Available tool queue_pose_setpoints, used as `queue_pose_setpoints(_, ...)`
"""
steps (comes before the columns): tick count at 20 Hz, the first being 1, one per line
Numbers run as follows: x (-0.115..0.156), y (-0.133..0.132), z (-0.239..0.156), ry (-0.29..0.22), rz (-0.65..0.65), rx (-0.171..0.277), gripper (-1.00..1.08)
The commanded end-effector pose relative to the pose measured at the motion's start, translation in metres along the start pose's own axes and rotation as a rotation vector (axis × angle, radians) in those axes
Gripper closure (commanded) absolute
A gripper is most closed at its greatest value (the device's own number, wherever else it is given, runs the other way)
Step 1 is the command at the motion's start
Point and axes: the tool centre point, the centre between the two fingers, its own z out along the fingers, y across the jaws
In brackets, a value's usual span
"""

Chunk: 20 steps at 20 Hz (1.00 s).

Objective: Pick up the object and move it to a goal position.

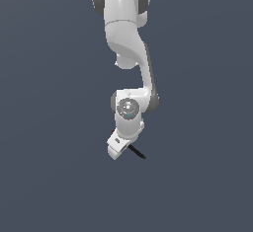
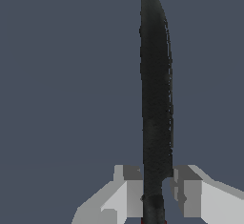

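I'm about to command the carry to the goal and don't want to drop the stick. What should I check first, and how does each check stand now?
1. Stick sits between the end effector fingers: ok, wrist view shows it in the gap.
2. Both fingers touch it: cannot tell; a slight gap shows on one side.
3. Grasp point: not ok, held near the red end, with the long black part sticking out.
4. Stick lifted off the surface: cannot tell; the background is uniform.
5. Goal position visible: not ok, no marker in either view.

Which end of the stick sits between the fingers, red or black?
The black part of the stick, next to the red end barely visible at the gripper; the long black end juts out free.
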Motion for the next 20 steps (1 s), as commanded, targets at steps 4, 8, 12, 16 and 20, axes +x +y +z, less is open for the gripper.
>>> queue_pose_setpoints(4,0.009,-0.029,-0.009,0.0,-0.001,0.0,1.08)
queue_pose_setpoints(8,0.02,-0.064,-0.018,0.0,0.0,-0.001,1.08)
queue_pose_setpoints(12,0.031,-0.103,-0.029,0.0,0.0,-0.001,1.08)
queue_pose_setpoints(16,0.043,-0.137,-0.039,-0.001,0.001,-0.001,1.08)
queue_pose_setpoints(20,0.052,-0.163,-0.046,-0.001,0.002,-0.001,1.08)
